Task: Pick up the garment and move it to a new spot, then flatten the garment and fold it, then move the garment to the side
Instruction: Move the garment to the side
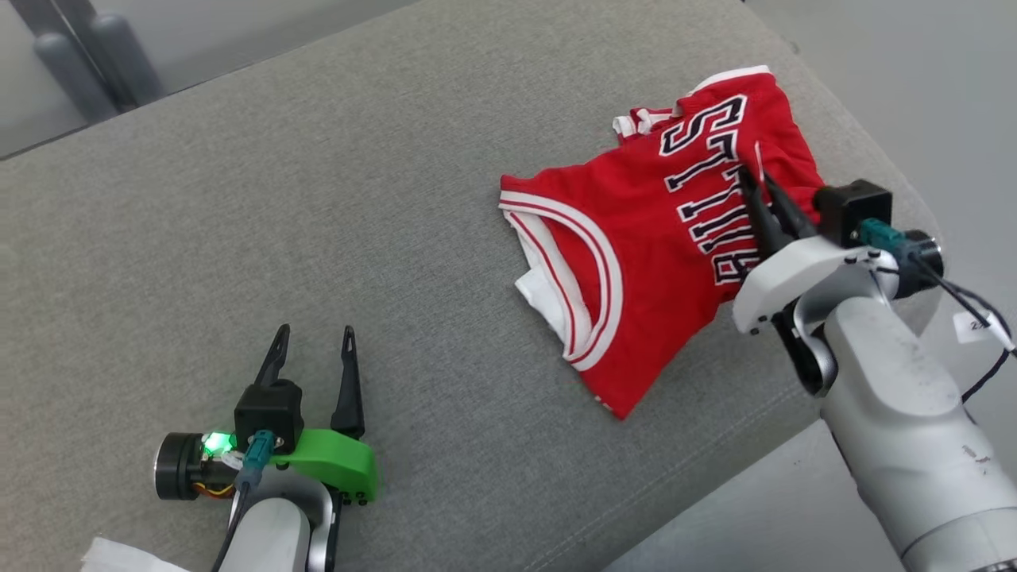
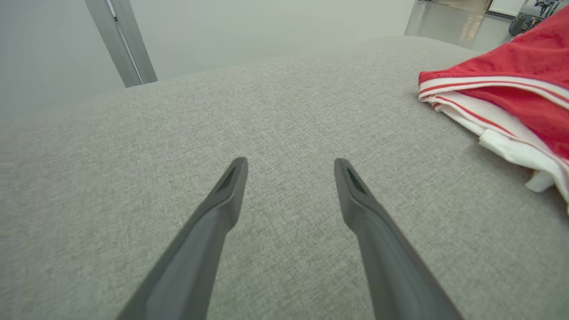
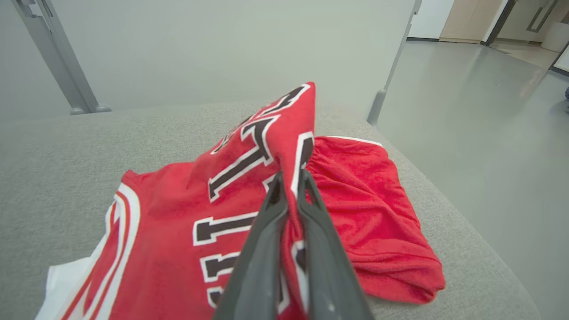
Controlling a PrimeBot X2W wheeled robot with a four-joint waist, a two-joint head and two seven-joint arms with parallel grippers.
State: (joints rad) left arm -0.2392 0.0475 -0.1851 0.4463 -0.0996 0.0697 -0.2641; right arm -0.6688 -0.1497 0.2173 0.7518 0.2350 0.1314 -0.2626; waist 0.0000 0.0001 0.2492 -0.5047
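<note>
1. The red jersey [image 1: 636, 238] lies crumpled at two o'clock on the grey cushion [image 1: 318, 199], near its edge.
2. The right gripper [image 1: 753, 181] is pinched tight on a raised fold of it, so the pickup looks begun.
3. The left gripper [image 1: 315, 334], at seven o'clock, is spread wide and empty.
4. Left to do, by my judgement: moving, flattening, folding.

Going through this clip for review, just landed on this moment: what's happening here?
The robot's right gripper is shut on a pinch of a red jersey, with the cloth raised into a peak between its fingers. The rest of the jersey lies crumpled on a grey cushion. The left gripper is open over bare cushion, apart from the jersey. The jersey is not yet flattened or folded.
</note>
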